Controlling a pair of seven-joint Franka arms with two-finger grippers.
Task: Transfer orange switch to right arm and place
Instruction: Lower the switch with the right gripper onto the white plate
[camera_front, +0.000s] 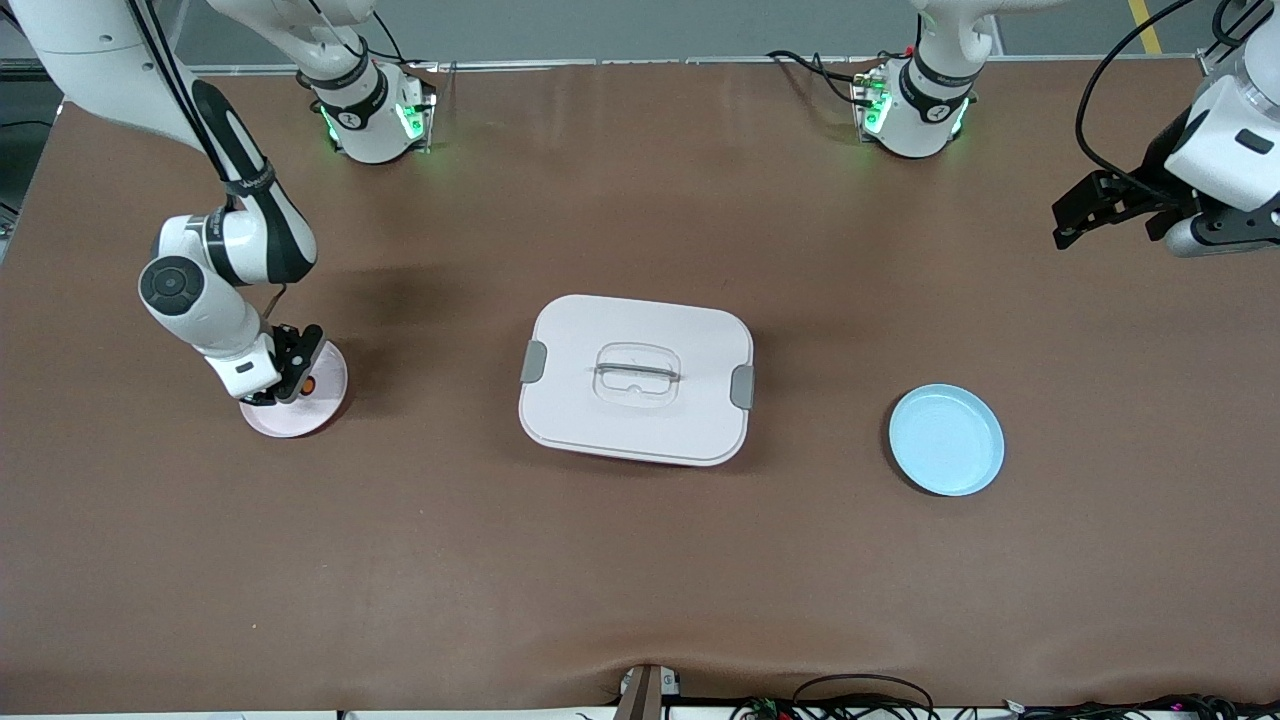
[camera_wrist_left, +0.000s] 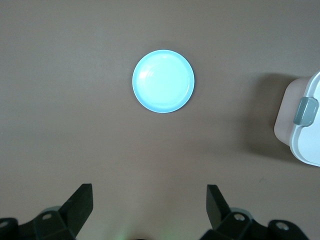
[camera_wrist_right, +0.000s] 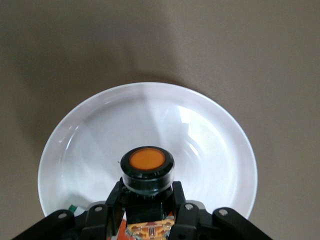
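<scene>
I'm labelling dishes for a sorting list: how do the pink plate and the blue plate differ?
The pink plate sits toward the right arm's end of the table; the blue plate toward the left arm's end. The right tool, shut on the orange switch, is over the pink plate; nothing is over the blue plate. Both are small, round and shallow.

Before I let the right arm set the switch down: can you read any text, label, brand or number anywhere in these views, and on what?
None can be read: no word or number shows on the orange switch, pink plate, blue plate or lidded box.
Round marks on the arm bases: too small to read.
</scene>
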